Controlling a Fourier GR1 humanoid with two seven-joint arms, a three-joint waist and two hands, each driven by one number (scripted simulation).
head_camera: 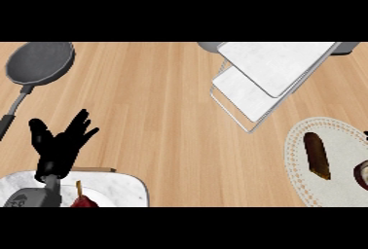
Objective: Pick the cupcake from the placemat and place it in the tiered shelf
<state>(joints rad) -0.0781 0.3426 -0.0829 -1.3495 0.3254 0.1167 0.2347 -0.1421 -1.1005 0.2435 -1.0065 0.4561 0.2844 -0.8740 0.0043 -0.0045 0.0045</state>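
The black left hand [59,143] is seen at the lower left with its fingers spread and raised, holding nothing. Just below it lies a white marbled plate [122,187] bearing a dark red fruit [84,201]. A dark grey frying pan [39,62] rests at the upper left. The white two-level tiered shelf [269,73] stands at the upper right. On the round cream woven placemat [302,160] a brown elongated pastry [316,155] lies; a dark round item [361,176] is cut by the right edge, and it cannot be told whether this is the cupcake.

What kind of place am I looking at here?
Likely a kitchen counter: a light wooden countertop holds a dark grey round frying pan, a white two-level tiered shelf and a cream lace-edged round placemat.
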